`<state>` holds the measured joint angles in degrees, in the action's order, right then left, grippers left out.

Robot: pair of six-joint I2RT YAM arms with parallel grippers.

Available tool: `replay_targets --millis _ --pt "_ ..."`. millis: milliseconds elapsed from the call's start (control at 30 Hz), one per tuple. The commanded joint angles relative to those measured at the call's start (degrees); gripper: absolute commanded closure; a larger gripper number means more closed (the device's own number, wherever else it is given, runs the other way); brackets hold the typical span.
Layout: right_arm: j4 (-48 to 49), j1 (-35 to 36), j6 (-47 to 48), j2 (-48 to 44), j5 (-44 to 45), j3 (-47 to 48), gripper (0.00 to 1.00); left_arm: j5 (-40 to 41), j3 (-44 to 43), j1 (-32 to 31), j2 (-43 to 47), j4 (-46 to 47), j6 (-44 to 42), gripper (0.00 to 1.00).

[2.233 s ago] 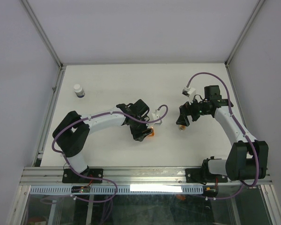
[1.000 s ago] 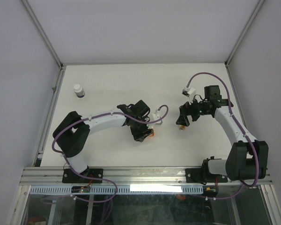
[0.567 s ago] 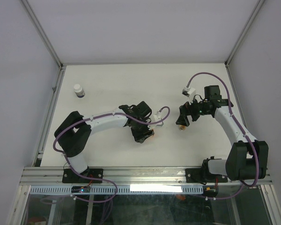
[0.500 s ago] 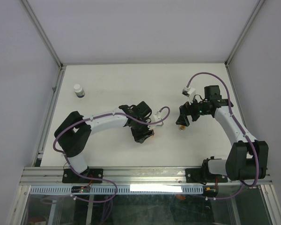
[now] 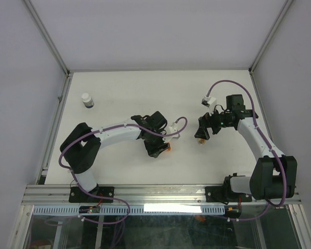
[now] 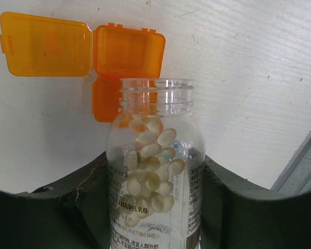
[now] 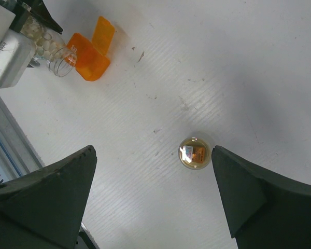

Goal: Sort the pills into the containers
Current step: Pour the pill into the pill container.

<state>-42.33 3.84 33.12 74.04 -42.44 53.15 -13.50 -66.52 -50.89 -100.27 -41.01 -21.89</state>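
Clear vial (image 6: 181, 145), uncapped, tipped over, pale oval pills (image 6: 150, 176) inside. Orange hinged case (image 6: 127, 52) sits open at 12 o'clock of vial mouth, left wrist view. White dark-banded bottle (image 5: 86, 100) upright at case's 10 o'clock, top view.

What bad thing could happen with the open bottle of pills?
The clear bottle has no cap, so the pills might rush out and miss the small orange box, scattering over the table. The smooth bottle could also slip in the left gripper.

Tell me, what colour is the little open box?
The box is bright orange, clearest in the left wrist view.
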Motion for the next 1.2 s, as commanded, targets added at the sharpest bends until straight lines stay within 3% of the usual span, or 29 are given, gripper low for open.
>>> replay_targets --millis 0,567,1167 --pt "0.2 -0.5 0.7 -1.1 -1.2 2.7 0.04 0.7 -1.8 0.5 0.9 1.5 -0.7 1.00" --pt "0.1 -0.4 0.7 -1.1 -1.3 2.8 0.03 1.8 -6.8 0.3 -0.5 -3.1 -0.1 1.00" --pt "0.1 -0.5 0.7 -1.3 -1.2 2.9 0.03 3.0 -4.7 0.4 0.5 -1.5 -1.3 1.00"
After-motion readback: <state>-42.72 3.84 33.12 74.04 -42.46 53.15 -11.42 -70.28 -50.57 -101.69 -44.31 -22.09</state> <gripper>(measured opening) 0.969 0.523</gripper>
